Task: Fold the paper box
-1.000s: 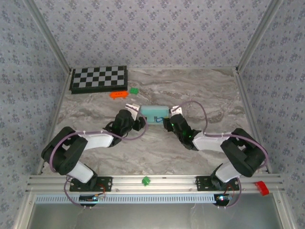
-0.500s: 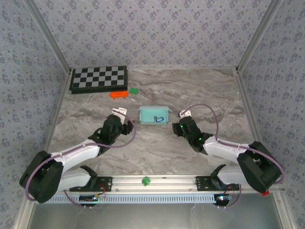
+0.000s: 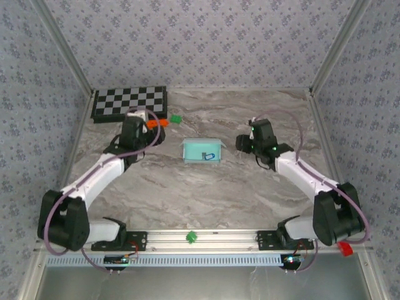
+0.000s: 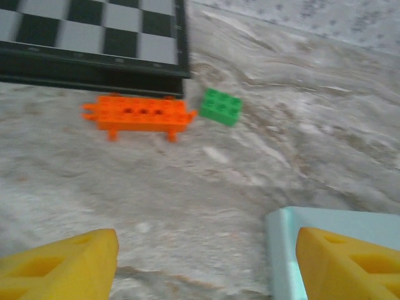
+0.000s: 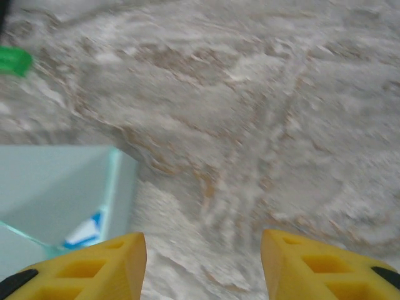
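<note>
From above, the paper box (image 3: 201, 150) stands free on the surface (image 3: 250, 194). Close up, the left pincer (image 4: 206, 250) gapes wide and empty, facing an orange brick (image 4: 139, 114). The right pincer (image 5: 201, 250), parted and empty, is beside the box.

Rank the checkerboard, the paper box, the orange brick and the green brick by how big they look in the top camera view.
1. checkerboard
2. paper box
3. orange brick, partly hidden yet still longer than the green one
4. green brick
</note>
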